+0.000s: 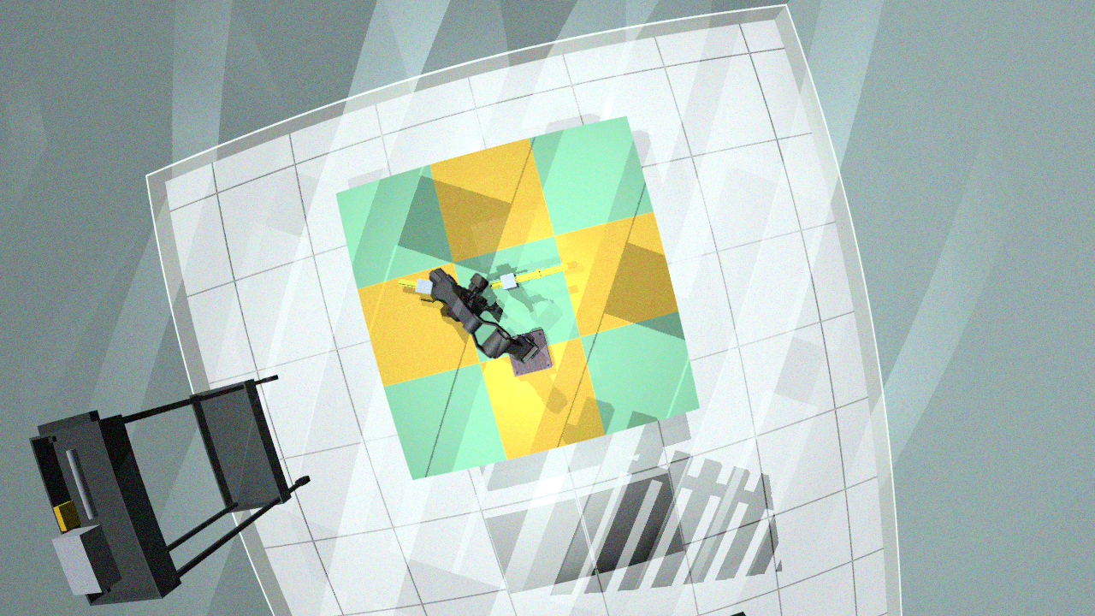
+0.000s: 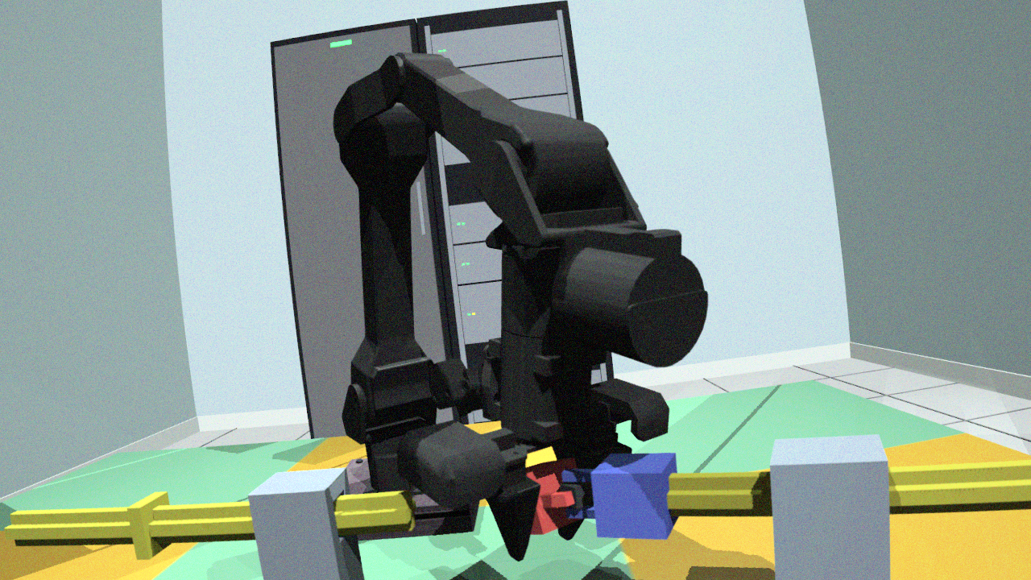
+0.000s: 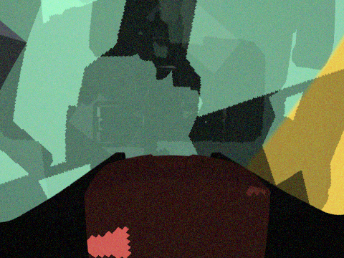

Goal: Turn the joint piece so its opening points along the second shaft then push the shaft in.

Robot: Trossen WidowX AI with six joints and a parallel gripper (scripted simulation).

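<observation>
My gripper [image 2: 544,537] [image 3: 168,160] is shut on the red joint piece [image 2: 549,513] [image 3: 175,201], one finger on each side. The piece is hinged to a blue fork [image 2: 632,497] on the fixed yellow shaft [image 2: 714,495], which runs through a grey block [image 2: 829,504] [image 1: 423,286]. The second yellow shaft [image 2: 374,511] [image 1: 551,269] passes through the other grey block [image 2: 291,523] [image 1: 508,281]. Its near end is apart from the red piece, and its collar [image 2: 146,526] is on the block's far side. The opening and its exact direction are hidden by the near finger.
The arm's base plate [image 1: 522,368] stands on the green and orange mat [image 1: 642,367]. The forearm hangs over the joint. A dark wheeled cart [image 1: 240,452] is off the mat in the top view. Tall cabinets [image 2: 345,216] stand behind the arm in the exterior view.
</observation>
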